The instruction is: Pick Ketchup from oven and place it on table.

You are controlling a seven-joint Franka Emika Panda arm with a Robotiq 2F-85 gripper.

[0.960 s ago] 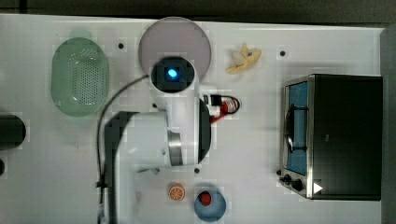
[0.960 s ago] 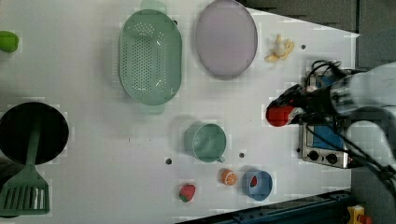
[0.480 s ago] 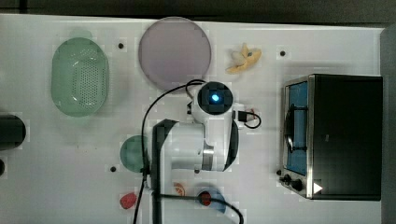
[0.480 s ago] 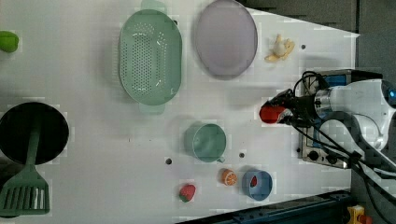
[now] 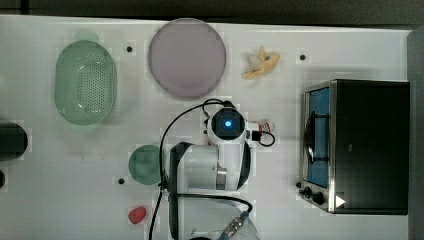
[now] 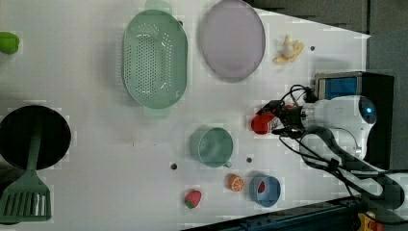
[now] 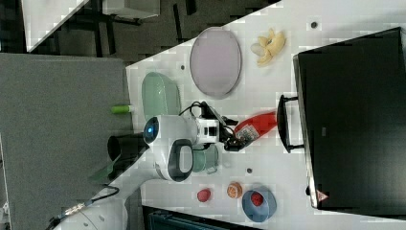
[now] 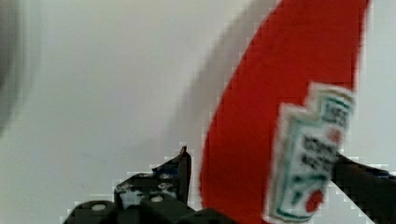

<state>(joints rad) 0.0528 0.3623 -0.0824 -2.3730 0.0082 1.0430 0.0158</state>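
The Ketchup (image 7: pixel 257 125), a red bottle with a white label, rests on the white table (image 5: pixel 60 195) a short way in front of the oven (image 5: pixel 370 145). In the right view its narrow neck points at the oven's dark handle. My gripper (image 7: pixel 232 134) stands open astride its wide end. In the wrist view the dark fingers (image 8: pixel 180 170) flank the Ketchup (image 8: pixel 261 116), and a sliver of table shows between one finger and the red side. The left view shows the Ketchup (image 6: pixel 262 124) at the tip of the gripper (image 6: pixel 278 122), left of the oven (image 6: pixel 351 86).
A purple plate (image 5: pixel 186 57), a green colander (image 5: pixel 86 82) and a banana (image 5: pixel 261 63) lie toward the top view's top. A green cup (image 5: pixel 145 164) and a strawberry (image 5: pixel 137 215) sit beside the arm. An orange half (image 6: pixel 235 183) and a blue bowl (image 6: pixel 265 191) lie nearby.
The arm has carried the Ketchup away from the purple plate and lowered it toward the table in front of the oven. The jaws have spread wider around the bottle.
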